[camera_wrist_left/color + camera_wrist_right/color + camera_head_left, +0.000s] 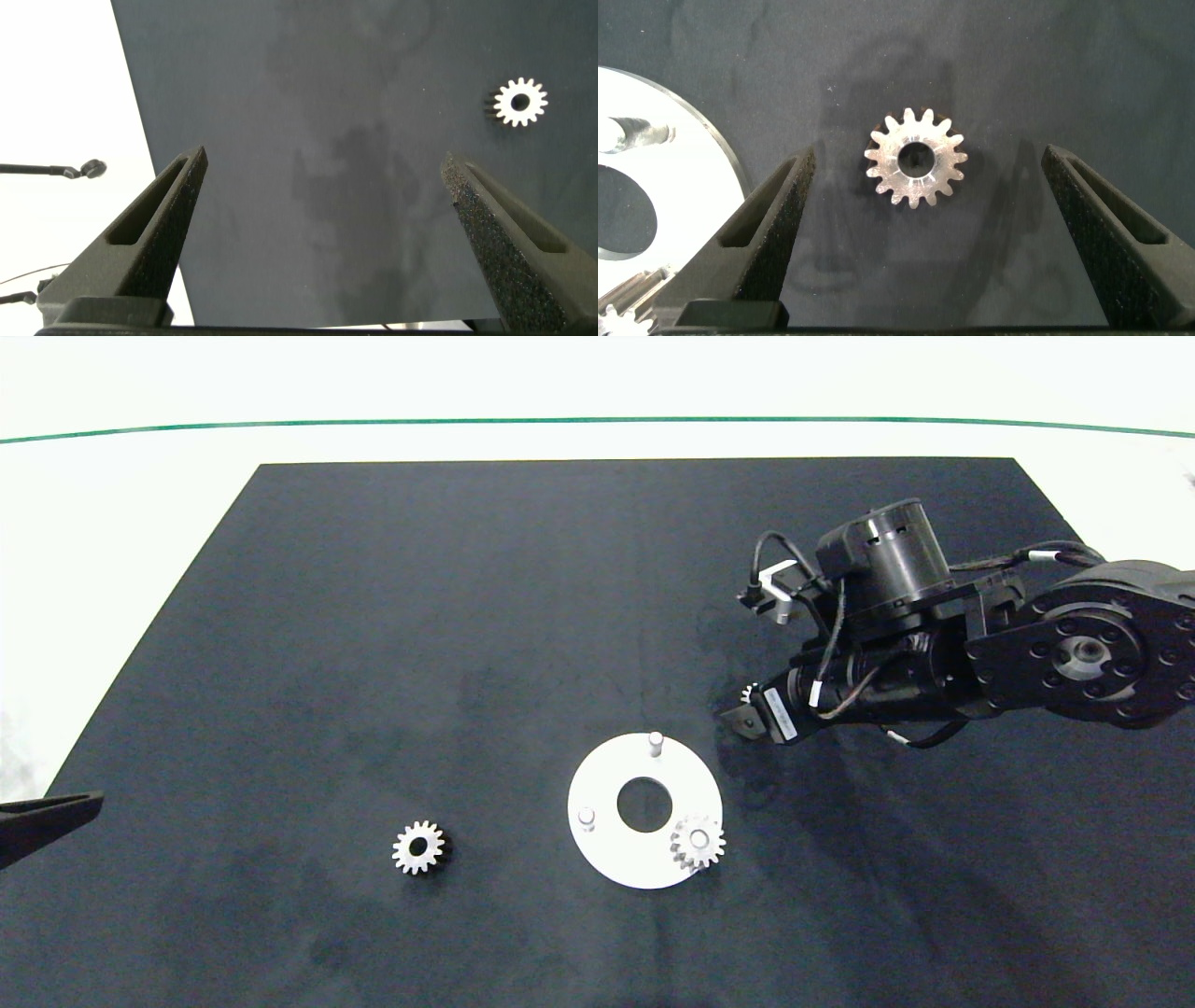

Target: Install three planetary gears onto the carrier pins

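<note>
One gear (pixel 697 843) sits on a carrier pin; two pins (pixel 655 741) remain bare. Right pincer (pixel 920 224), wide, straddles the second gear (pixel 917 158); the third gear (pixel 418 847) lies lower left. Left pincer (pixel 322 196) wide, idle.

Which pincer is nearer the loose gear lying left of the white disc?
Left. The left pincer is open at the mat's left edge, facing that gear; the right pincer brackets another gear beyond the disc.
</note>
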